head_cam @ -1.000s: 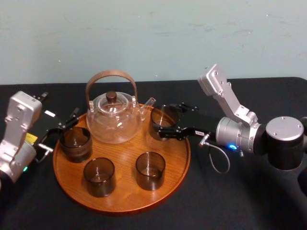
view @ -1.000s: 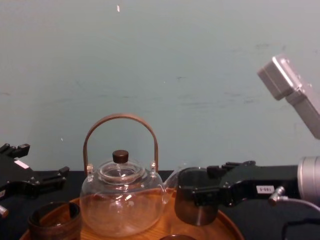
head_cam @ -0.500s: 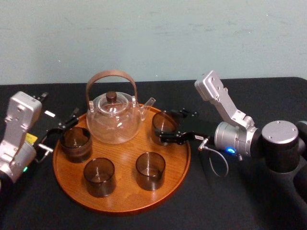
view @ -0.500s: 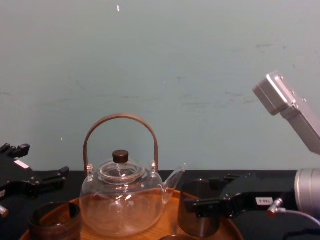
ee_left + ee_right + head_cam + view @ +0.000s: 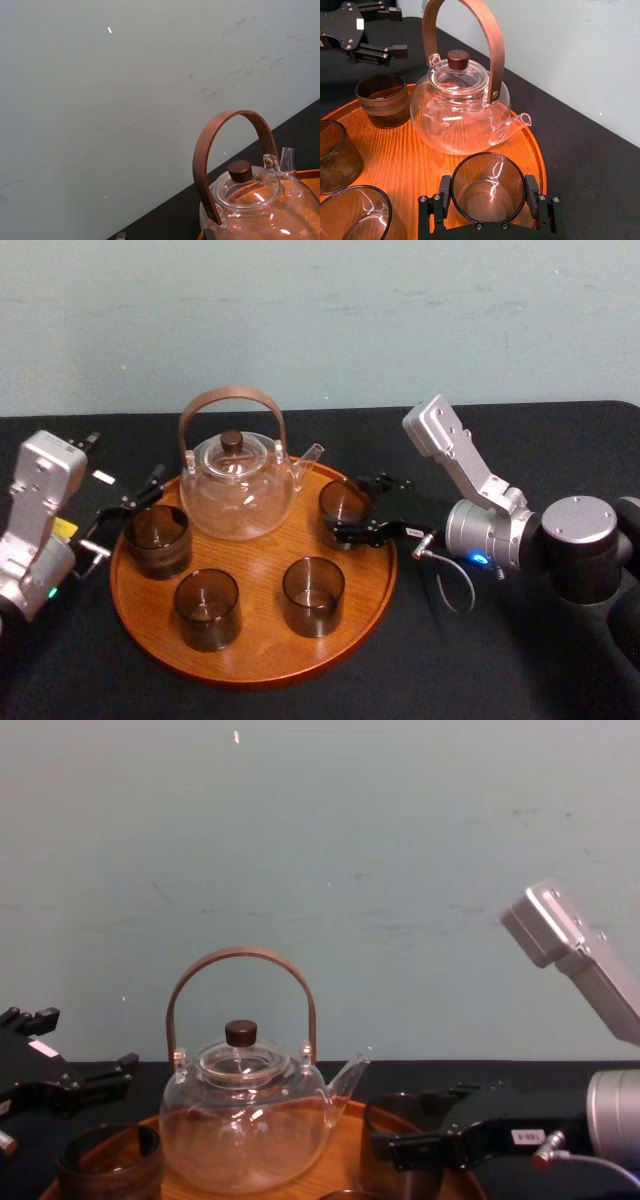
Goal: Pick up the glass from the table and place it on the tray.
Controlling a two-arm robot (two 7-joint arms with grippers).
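Note:
The glass [image 5: 345, 500] stands on the round wooden tray [image 5: 250, 665] at its right side, just off the teapot's spout. My right gripper [image 5: 353, 507] reaches in from the right and is shut on the glass. In the right wrist view the glass [image 5: 488, 186] sits between the two black fingers [image 5: 532, 192], both pressed against its sides. The chest view shows the glass [image 5: 400, 1145] low on the tray behind the gripper. My left gripper [image 5: 135, 505] stays open at the tray's left edge, next to another glass [image 5: 157, 538].
A glass teapot [image 5: 238, 485] with a brown hoop handle stands at the back of the tray. Two more dark glasses [image 5: 207, 608] [image 5: 313, 595] stand at its front. The black-clothed table [image 5: 480, 660] stretches around the tray, with a pale wall behind.
My right gripper has come down with the glass from above the tray until the glass rests on the wood. The left arm has not moved.

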